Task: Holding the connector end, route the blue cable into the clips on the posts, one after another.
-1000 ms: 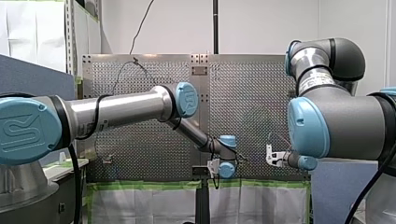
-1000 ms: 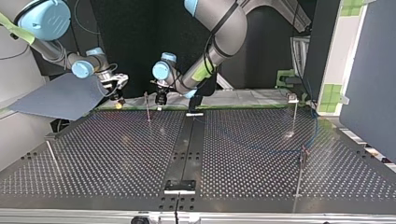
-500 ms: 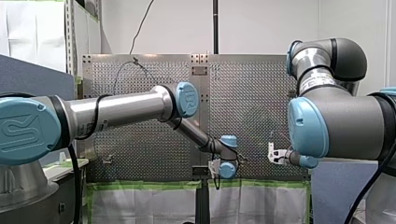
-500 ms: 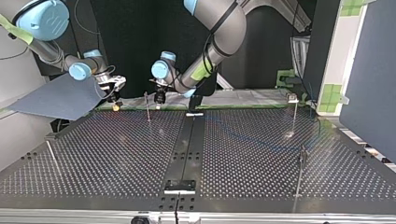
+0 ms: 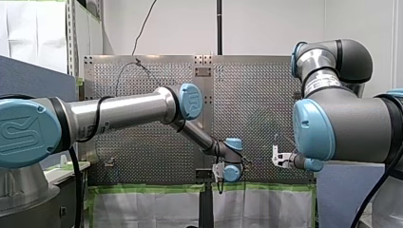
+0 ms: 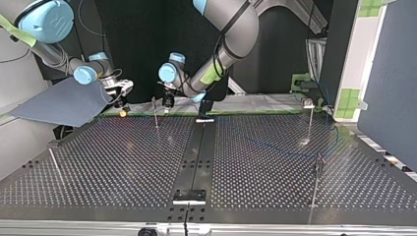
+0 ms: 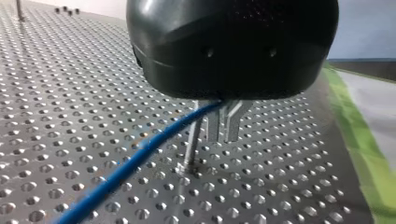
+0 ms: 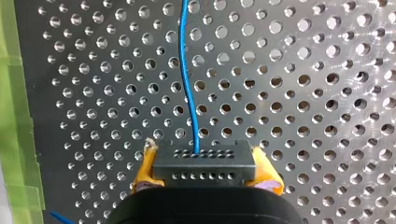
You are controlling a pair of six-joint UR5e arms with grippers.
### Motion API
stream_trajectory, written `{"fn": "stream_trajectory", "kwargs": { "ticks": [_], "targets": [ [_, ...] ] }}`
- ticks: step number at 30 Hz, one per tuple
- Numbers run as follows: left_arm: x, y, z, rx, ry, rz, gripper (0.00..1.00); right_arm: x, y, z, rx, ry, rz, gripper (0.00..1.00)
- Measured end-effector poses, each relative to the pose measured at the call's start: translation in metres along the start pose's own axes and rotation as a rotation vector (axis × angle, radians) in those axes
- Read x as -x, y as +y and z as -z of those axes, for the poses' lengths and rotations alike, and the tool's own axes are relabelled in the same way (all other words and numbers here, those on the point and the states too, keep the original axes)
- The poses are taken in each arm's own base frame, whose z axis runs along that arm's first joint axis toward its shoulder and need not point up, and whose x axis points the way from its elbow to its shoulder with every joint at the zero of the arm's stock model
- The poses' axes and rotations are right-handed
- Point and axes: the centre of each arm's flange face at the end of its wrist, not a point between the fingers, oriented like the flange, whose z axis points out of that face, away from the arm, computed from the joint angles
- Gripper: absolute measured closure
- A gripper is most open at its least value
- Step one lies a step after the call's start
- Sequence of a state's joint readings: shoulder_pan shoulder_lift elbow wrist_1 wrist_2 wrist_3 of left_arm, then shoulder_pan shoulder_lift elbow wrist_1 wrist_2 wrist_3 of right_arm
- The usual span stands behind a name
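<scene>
Here right pincer (image 8: 204,166) pinching connector (image 8: 204,173) near table (image 8: 327,70) edge; left pincer (image 7: 219,123) at blue cable (image 7: 140,158), grip unclear.

The thin blue cable (image 8: 189,93) runs straight out of a black connector (image 8: 204,163) with two rows of small holes, clamped between my right claw's (image 8: 205,169) yellow pads (image 8: 267,175). Further along it passes close by a thin upright post (image 7: 191,144).
</scene>
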State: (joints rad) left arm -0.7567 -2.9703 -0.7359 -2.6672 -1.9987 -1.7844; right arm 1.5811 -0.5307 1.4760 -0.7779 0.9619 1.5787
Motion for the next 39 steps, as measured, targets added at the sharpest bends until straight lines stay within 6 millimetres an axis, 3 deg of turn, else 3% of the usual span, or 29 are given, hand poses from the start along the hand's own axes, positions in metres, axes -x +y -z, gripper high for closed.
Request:
{"fn": "stream_trajectory", "kwargs": {
  "ticks": [9, 11, 12, 13, 14, 29, 35, 39],
  "targets": [
    [-0.005, 0.003, 0.009, 0.024, 0.065, -0.074, 0.51, 0.001, -0.001, 0.000, -0.001, -0.001, 0.000, 1.00],
    [-0.007, 0.001, 0.010, 0.006, 0.080, -0.083, 0.27, 0.001, -0.001, 0.000, -0.001, -0.001, 0.000, 1.00],
    [-0.007, 0.000, 0.011, -0.003, 0.085, -0.088, 0.27, 0.001, -0.001, 0.000, -0.001, -0.001, 0.000, 1.00],
    [-0.007, -0.002, 0.012, -0.014, 0.091, -0.094, 0.09, 0.001, -0.001, 0.000, -0.001, -0.001, 0.000, 1.00],
    [-0.007, -0.003, 0.013, -0.019, 0.095, -0.099, 0.00, 0.001, 0.000, 0.000, 0.000, -0.002, 0.000, 1.00],
    [-0.008, -0.029, 0.051, 0.024, 0.180, -0.162, 0.00, 0.003, -0.001, 0.000, -0.001, -0.004, -0.002, 1.00],
    [0.006, -0.050, 0.070, -0.006, 0.160, -0.149, 0.00, 0.004, -0.001, 0.001, -0.001, -0.007, -0.003, 1.00],
    [0.004, -0.055, 0.082, -0.008, 0.159, -0.149, 0.00, 0.005, -0.002, 0.001, -0.001, -0.009, -0.005, 1.00]
  ]
}}
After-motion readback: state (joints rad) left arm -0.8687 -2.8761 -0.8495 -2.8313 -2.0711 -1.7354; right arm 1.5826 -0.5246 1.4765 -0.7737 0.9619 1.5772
